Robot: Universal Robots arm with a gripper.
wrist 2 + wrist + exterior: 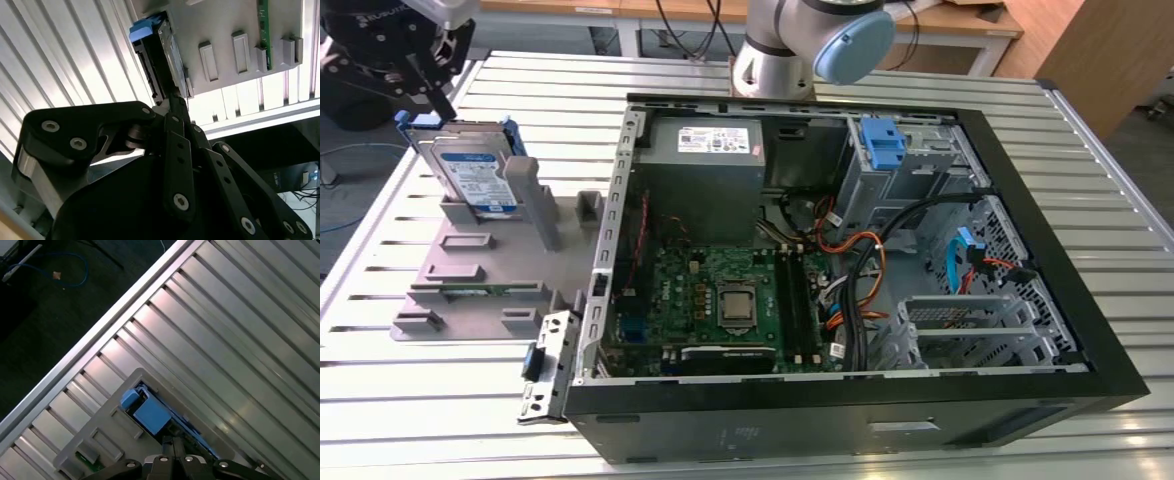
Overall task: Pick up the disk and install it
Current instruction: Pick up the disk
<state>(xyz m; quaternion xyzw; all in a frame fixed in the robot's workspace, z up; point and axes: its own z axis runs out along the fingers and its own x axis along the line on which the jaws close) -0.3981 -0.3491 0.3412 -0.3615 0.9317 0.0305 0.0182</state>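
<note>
An open computer case point(854, 400) lay on its side on a ribbed aluminium bench point(427, 400), with a grey plastic holder point(467, 270) just beside it on the exterior view's left. The disk point(470, 172) stood upright on edge in a slot of that holder, well apart from the case, so by the look of it neither the pick-up nor the installation was finished. The black end effector point(440, 108) hung right at the disk's upper edge. In the second wrist view the end effector point(175, 102) met the end of the disk point(171, 52), but whether it was clamped on it could not be told. The disk was a thin, flat rectangle of silver-grey metal with a white-and-blue label on its face and a blue plastic frame round its rim; in the first wrist view that frame showed as a bright blue block point(150, 412) against the matt grey holder point(95, 440). The holder was a flat plate with raised posts and small rectangular sockets. Inside the black case were a grey boxy power supply point(707, 165), a green motherboard point(714, 300), loose orange and black cables point(861, 270), and a perforated metal drive cage point(927, 150) at the far corner.
</note>
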